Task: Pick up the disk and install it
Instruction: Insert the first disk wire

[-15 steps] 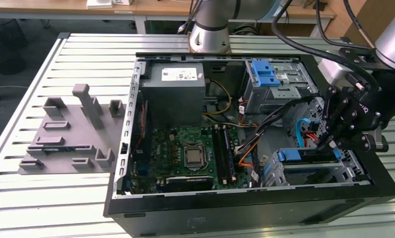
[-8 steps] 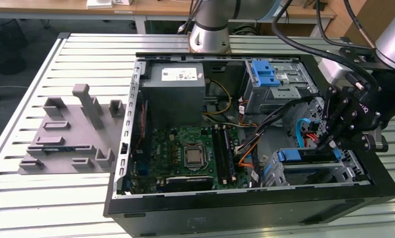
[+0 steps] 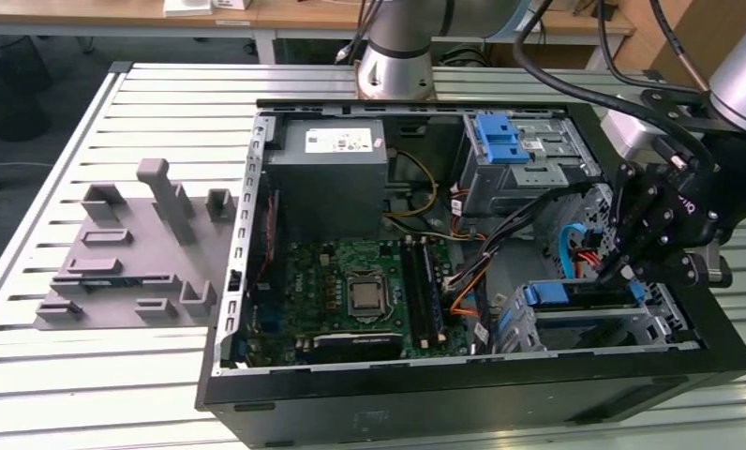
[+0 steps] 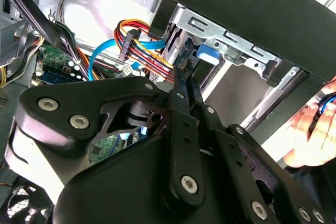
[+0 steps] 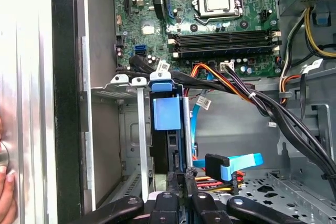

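The slatted metal bench [image 3: 48,375] carries an open black computer case [image 3: 473,412], which lies on its side with bare slats to the exterior view's left, where a grey moulded fixture [image 3: 136,253] with upright pegs sits close beside the case wall. Inside the case, the grey power supply box [image 3: 329,173] stands beside the green motherboard [image 3: 348,291], and a silver drive cage [image 5: 131,129] with thin sheet-metal rails fills the corner nearest the arm. The arm [image 3: 673,216] (black, jointed, cables looped above it) reaches down over that corner, its wrist tilted into the case. The disk [image 5: 168,124], edged by its blue plastic carrier, sits upright in a slot of the cage, hemmed in by rails on both sides and by black, orange and blue cables crossing just beside it. The pincer [image 5: 181,182] is clenched, fingers together at the disk's near edge, touching or almost touching it. A person's hand [image 4: 310,135] rests at the case's outer wall.
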Robot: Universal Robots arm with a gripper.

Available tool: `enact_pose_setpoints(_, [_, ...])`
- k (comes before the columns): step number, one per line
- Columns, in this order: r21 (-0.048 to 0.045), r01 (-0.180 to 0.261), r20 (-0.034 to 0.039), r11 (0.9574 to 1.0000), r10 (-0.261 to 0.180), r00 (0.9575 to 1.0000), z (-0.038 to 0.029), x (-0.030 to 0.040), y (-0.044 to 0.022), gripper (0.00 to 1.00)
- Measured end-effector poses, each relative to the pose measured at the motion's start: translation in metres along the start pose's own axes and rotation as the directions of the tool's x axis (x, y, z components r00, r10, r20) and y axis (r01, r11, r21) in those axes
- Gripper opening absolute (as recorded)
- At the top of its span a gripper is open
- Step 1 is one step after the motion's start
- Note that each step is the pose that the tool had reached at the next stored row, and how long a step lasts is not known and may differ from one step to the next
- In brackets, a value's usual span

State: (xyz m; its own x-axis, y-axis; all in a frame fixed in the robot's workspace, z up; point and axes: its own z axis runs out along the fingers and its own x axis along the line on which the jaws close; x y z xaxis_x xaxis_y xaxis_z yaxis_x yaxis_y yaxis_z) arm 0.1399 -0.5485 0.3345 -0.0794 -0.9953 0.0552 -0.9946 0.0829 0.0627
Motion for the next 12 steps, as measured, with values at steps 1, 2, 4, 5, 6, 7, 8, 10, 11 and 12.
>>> enact_pose_setpoints(1, [0.0000,0.000,0.0001,1.0000,0.000,1.0000,0.0000,0.0000,0.0000,0.16])
enact_pose_setpoints(2, [-0.0001,0.000,0.0004,1.0000,0.000,1.0000,0.0000,0.0000,0.0000,0.16])
enact_pose_setpoints(4, [-0.0001,-0.001,0.0010,1.0000,0.001,1.0000,0.0001,0.0000,0.0000,0.16])
enact_pose_setpoints(5, [-0.0002,-0.001,0.0010,1.0000,0.001,1.0000,0.0001,0.0000,0.0000,0.16])
enact_pose_setpoints(6, [-0.0002,-0.001,0.0009,1.0000,0.001,1.0000,0.0003,0.0000,0.0000,0.16])
enact_pose_setpoints(7, [-0.0002,-0.001,0.0009,1.0000,0.001,1.0000,0.0005,0.0001,-0.0001,0.16])
enact_pose_setpoints(8, [-0.0001,-0.001,0.0008,1.0000,0.001,1.0000,0.0007,0.0002,-0.0001,0.16])
enact_pose_setpoints(10, [-0.0001,-0.001,0.0008,1.0000,0.001,1.0000,0.0010,0.0003,-0.0001,0.16])
enact_pose_setpoints(11, [-0.0002,-0.001,0.0014,1.0000,0.001,1.0000,0.0014,0.0003,-0.0002,0.16])
enact_pose_setpoints(12, [-0.0002,-0.001,0.0015,1.0000,0.001,1.0000,0.0015,0.0005,-0.0002,0.16])
